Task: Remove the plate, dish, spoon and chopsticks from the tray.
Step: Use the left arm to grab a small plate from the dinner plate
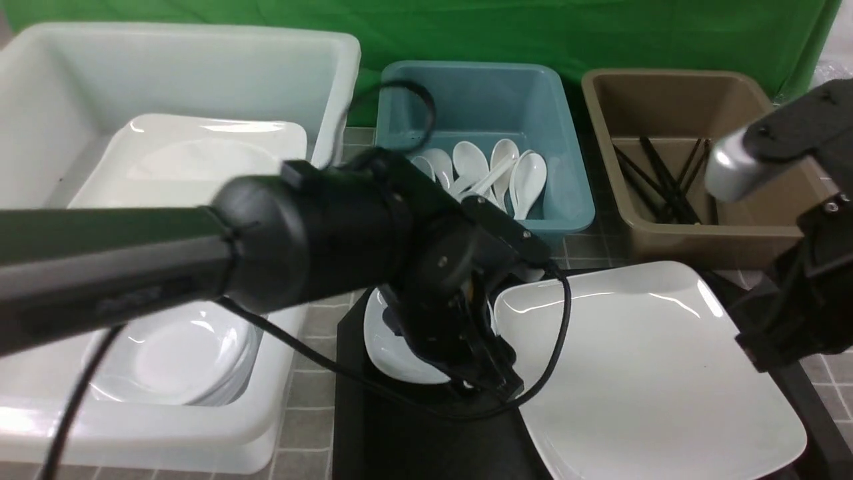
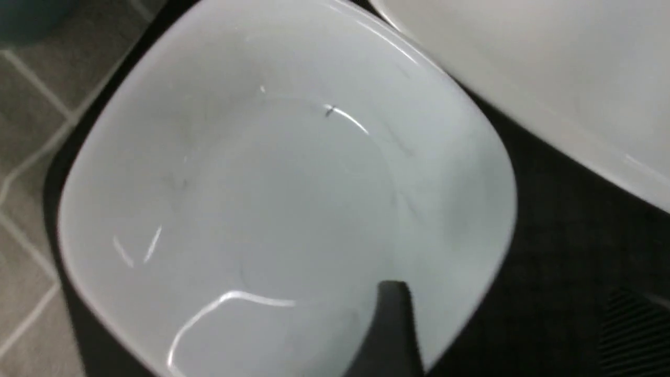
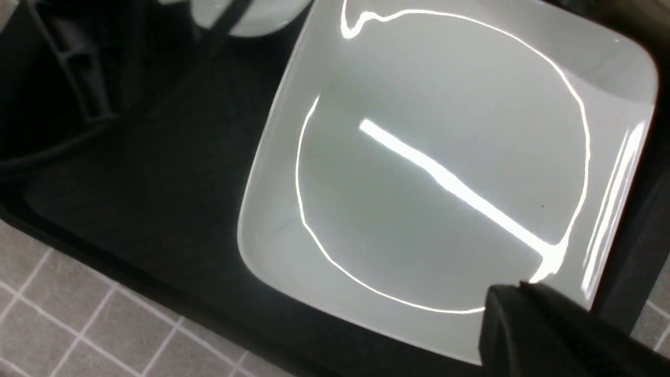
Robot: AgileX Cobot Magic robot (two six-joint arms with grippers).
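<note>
The black tray (image 1: 400, 440) holds a small white dish (image 1: 393, 347) and the large white plate (image 1: 653, 373). My left gripper (image 1: 490, 383) is open low over the dish. In the left wrist view one finger (image 2: 392, 324) is over the dish (image 2: 261, 209), the other over the tray floor (image 2: 549, 235), so the jaws straddle the dish's rim. My right gripper (image 3: 521, 293) is shut and empty, above the plate's (image 3: 445, 157) edge. No spoon or chopsticks show on the tray.
A white bin (image 1: 333, 80) at the left holds stacked plates and dishes. A blue bin (image 1: 566, 167) behind holds several spoons. A brown bin (image 1: 666, 233) at the back right holds several black chopsticks. The tabletop is grey tile.
</note>
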